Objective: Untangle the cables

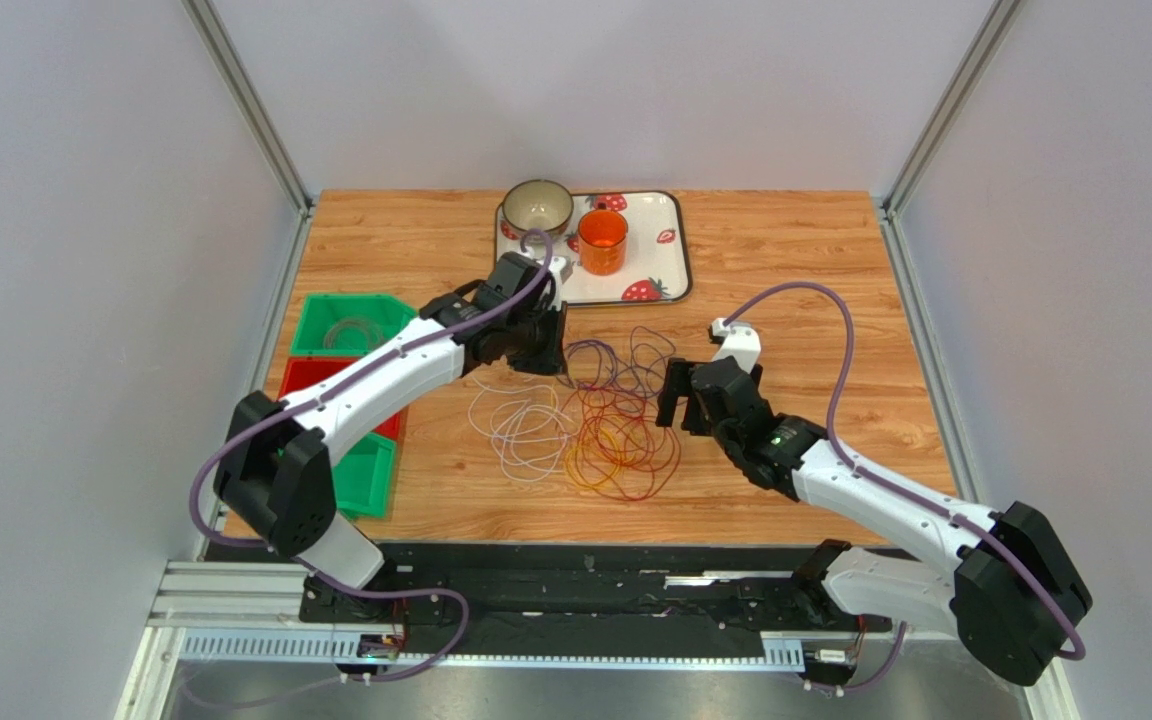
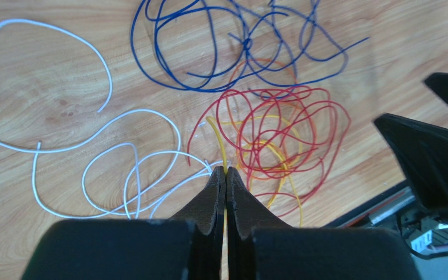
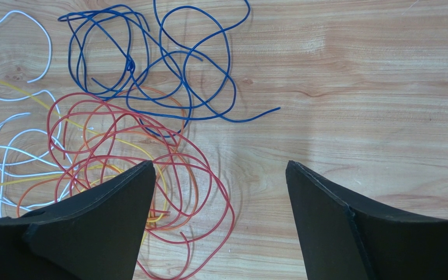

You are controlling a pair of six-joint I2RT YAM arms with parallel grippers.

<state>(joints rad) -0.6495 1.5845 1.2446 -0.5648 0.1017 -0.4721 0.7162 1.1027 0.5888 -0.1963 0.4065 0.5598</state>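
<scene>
Right now the left gripper [image 2: 226, 172] is pinched fully together on a yellow cable [image 2: 221, 143], which runs out from its tips at the edge of the tangle. The cables [image 1: 609, 413] lie in loose loops on the wooden table [image 1: 808, 285] between the two arms: a white cable [image 2: 178, 137] nearer the left arm, a blue cable [image 2: 245, 42] farther back, a red cable [image 2: 273, 125] heaped over orange. The right gripper [image 3: 220, 166] hovers beside the pile, its jaws spread wide and holding nothing.
</scene>
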